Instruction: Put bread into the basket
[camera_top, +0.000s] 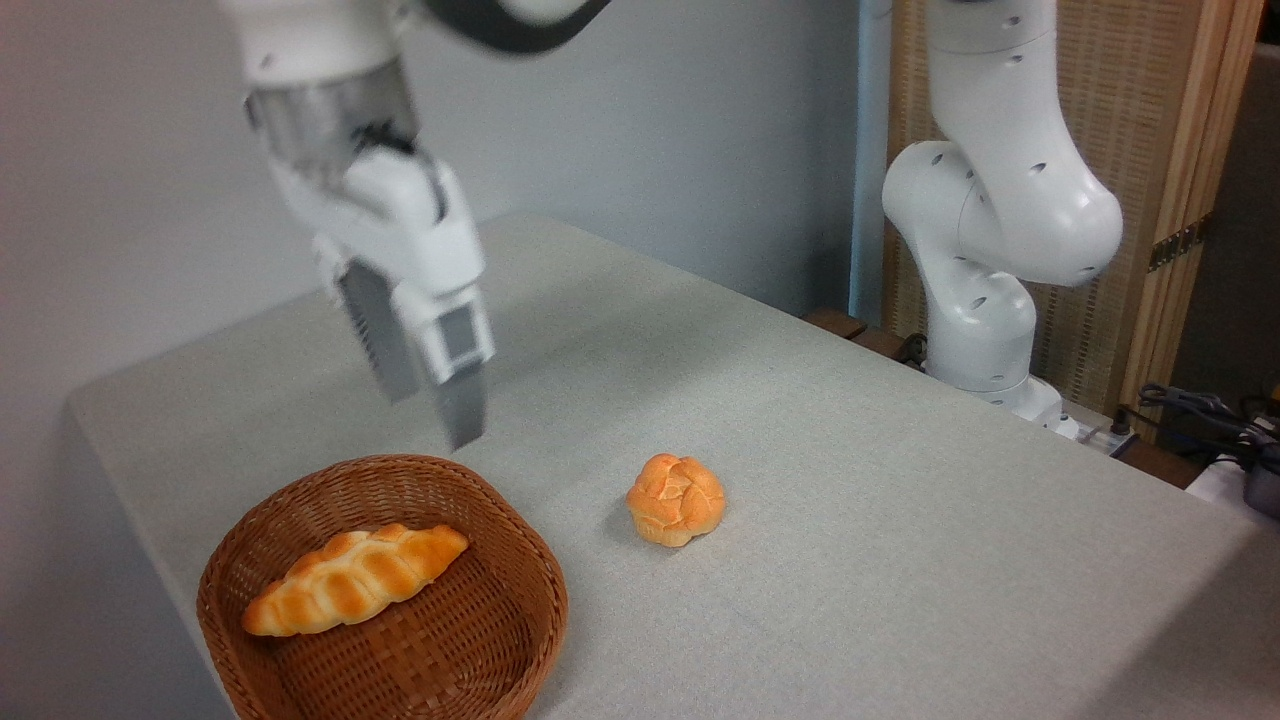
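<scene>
Bread (355, 580) lies inside the basket (500, 640) at lower left — long axis running lower-left to upper-right. Gripper (430, 410) hangs above the basket's far rim, fingers apart and empty — the placing looks finished.

Views: one, fixed camera. Position: above table (800, 420) height, off the near edge, looking down obliquely across the grey tabletop toward its far corner and the pale wall. Range: close; the wicker basket (300, 490) at the near left corner is cropped by the bottom edge, and the upper arm (1000, 210) runs out of the top. Right margin: arm base beside the table's far right edge, slatted wooden screen (1130, 150), cables (1200, 415). No second view; no overlap to record.
</scene>
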